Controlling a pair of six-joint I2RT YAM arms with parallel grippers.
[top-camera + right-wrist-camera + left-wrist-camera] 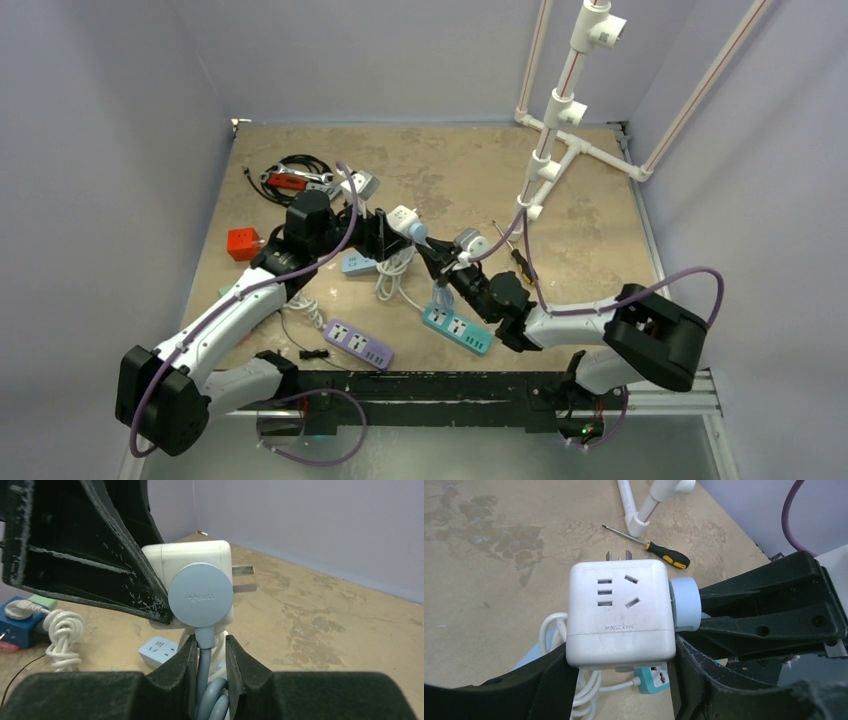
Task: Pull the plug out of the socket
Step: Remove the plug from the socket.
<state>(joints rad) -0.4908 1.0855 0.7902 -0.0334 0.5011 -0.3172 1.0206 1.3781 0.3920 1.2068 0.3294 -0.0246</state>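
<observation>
Above the tabletop point(499, 555) our left gripper point(621, 667) clamps the cube socket point(619, 610); right gripper point(210, 649), pinching plug cord point(205, 641), may slip.

Screwdriver point(664, 553) lying on counter point(450, 170) right of right tool point(432, 252). Teal power strip point(457, 328) sitting near-side of right tool. Purple strip point(358, 343) lying near-side of left tool point(392, 230), red box point(243, 244) resting to its left.

Left arm point(240, 300) reaches forward-right, right arm point(560, 320) forward-left, wrists converging. Left gripper point(392, 228): jaws clamped on opposite sides of the socket cube point(619, 612). Right gripper point(432, 255): jaws pinching the plug cord point(205, 680).
</observation>
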